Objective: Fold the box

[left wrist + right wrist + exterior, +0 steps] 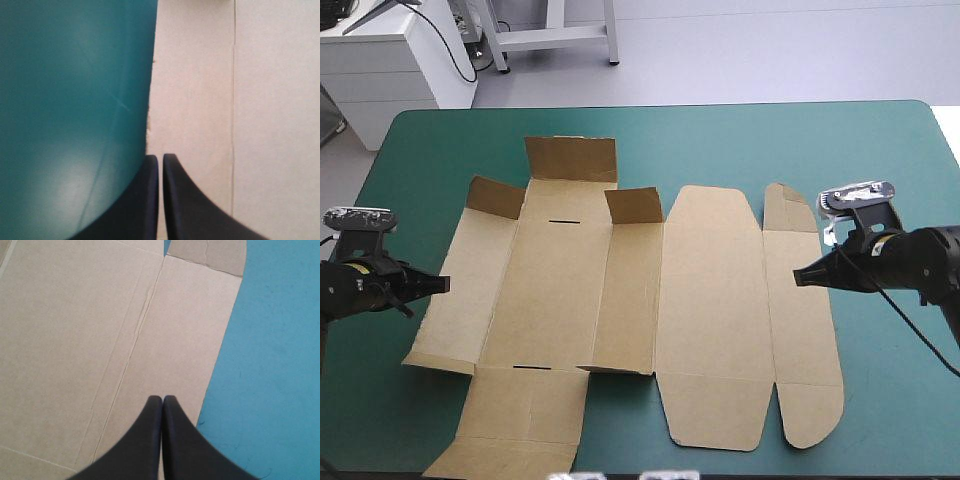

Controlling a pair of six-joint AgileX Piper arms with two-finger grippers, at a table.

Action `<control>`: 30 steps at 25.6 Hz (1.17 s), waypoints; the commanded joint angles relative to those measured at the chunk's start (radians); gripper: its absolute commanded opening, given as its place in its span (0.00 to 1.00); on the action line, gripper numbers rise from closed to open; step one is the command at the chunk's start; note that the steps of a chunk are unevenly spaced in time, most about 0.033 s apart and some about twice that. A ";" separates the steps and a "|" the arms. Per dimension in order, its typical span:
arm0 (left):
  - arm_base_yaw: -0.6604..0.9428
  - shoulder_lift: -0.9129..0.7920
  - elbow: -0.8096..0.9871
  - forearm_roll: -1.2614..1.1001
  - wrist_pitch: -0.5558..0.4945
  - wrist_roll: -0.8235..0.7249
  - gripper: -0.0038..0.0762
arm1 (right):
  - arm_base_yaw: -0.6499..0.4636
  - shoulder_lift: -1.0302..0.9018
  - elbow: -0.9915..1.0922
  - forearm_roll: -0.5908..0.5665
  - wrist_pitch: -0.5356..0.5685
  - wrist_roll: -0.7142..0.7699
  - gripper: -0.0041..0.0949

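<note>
The brown box point(620, 310) lies spread out as a cut sheet across the middle of the teal-green table, with three small flaps at its far left part standing up. My left gripper point(442, 284) hovers at the sheet's left edge, its black fingers shut into a point; in the left wrist view the tips point(160, 158) sit right at the box edge point(200, 100). My right gripper point(800, 274) is shut too, its tip over the narrow right-hand panel. In the right wrist view the fingers point(162, 399) point along that panel of the box point(100, 340) near its outer edge.
Bare teal-green cover point(890, 150) lies to the right of the box and along the far edge. The sheet's near flaps reach almost to the table's front edge point(620, 470).
</note>
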 commanded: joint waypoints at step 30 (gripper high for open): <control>0.239 0.554 -0.291 -0.364 0.330 0.197 0.70 | -0.042 -0.218 0.152 0.036 -0.037 -0.033 0.02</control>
